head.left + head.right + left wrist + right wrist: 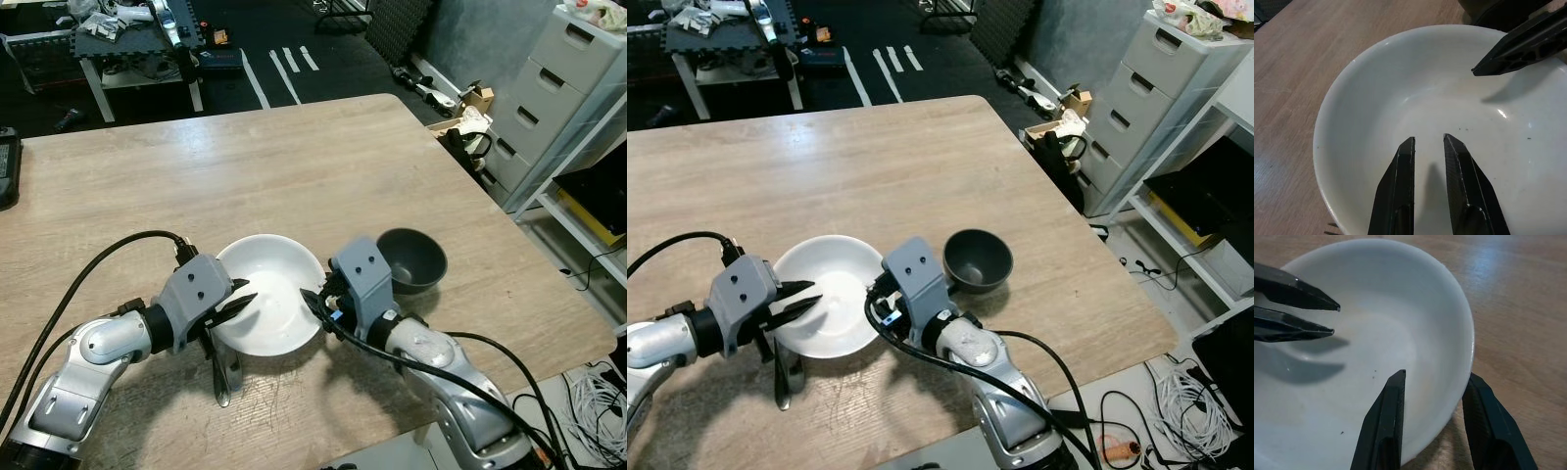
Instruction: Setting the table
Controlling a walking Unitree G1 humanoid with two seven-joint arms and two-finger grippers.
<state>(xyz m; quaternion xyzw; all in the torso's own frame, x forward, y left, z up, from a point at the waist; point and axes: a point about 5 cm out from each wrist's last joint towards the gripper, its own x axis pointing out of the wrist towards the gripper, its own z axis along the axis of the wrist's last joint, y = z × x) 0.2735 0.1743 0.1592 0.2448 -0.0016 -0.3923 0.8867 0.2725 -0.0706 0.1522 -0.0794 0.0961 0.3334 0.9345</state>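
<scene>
A white bowl [269, 294] sits on the wooden table [294, 166]. The right gripper [1435, 396] straddles its rim, fingers spread. The left gripper [1428, 144], slightly parted, hovers inside holding nothing.

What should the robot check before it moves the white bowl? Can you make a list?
1. Right gripper straddles the white bowl's rim, one finger inside, one outside: ok.
2. Right fingers closed onto the rim: not ok, a gap shows beside the inner one.
3. Left gripper out of the way: not ok, its tips hang over the inside of the bowl.
4. Bowl empty, so nothing spills: ok.
5. Dark bowl far enough away: cannot tell, it sits close by on the robot's right.
6. Fork lies on the wooden table at the bowl's near edge; touching it: cannot tell.
</scene>
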